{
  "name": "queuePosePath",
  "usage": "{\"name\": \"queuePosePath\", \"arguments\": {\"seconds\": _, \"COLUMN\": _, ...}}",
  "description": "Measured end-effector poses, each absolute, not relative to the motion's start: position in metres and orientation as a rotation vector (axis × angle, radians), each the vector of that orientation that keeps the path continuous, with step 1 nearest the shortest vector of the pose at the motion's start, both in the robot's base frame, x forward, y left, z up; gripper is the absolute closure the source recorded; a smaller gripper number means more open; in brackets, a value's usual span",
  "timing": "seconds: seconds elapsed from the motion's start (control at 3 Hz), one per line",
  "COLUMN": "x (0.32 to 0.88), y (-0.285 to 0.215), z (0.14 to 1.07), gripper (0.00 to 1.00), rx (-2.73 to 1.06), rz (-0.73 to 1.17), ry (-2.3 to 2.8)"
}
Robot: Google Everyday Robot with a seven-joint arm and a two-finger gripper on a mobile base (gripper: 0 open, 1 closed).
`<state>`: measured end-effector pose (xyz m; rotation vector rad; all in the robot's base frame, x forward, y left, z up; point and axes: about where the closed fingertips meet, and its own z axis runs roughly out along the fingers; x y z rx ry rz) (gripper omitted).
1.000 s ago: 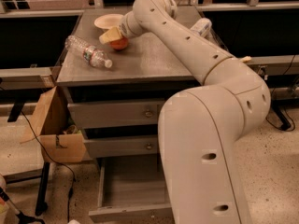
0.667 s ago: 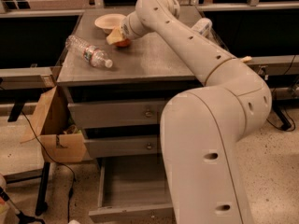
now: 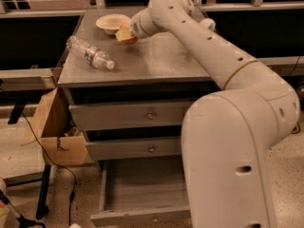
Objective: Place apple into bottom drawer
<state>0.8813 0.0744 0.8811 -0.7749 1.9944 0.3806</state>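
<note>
The apple [image 3: 129, 38], red-orange, is at the back of the grey cabinet top [image 3: 156, 61], just right of the beige bowl. My gripper [image 3: 126, 33] reaches over the top from the right and is shut on the apple, holding it at or just above the surface. The near finger shows in front of the apple. The bottom drawer [image 3: 142, 216] is pulled open below the two shut upper drawers. Its grey tray shows nothing inside, and my arm hides its right part.
A shallow beige bowl [image 3: 112, 23] stands at the back left of the top. A clear water bottle [image 3: 90, 54] lies on its side near the left edge. An open cardboard box [image 3: 57, 129] hangs beside the cabinet on the left. Cables run along the floor.
The gripper and the apple have shifted a little to the right, away from the bowl. The bowl and the bottle have not moved.
</note>
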Motion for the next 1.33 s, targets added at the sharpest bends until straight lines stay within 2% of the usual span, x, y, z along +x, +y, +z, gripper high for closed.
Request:
{"name": "queuePosePath", "arguments": {"seconds": 0.33, "x": 0.84, "y": 0.055, "z": 0.915, "gripper": 1.0, "rx": -0.848, "rz": 0.383, "ry": 1.908}}
{"name": "queuePosePath", "arguments": {"seconds": 0.67, "x": 0.783, "y": 0.032, "z": 0.943, "gripper": 1.0, "rx": -1.005, "rz": 0.391, "ry": 1.85}}
{"name": "queuePosePath", "arguments": {"seconds": 1.0, "x": 0.7, "y": -0.019, "z": 0.951, "gripper": 1.0, "rx": -1.188, "rz": 0.395, "ry": 1.789}}
{"name": "queuePosePath", "arguments": {"seconds": 1.33, "x": 0.705, "y": -0.047, "z": 0.951, "gripper": 1.0, "rx": -1.175, "rz": 0.337, "ry": 1.785}}
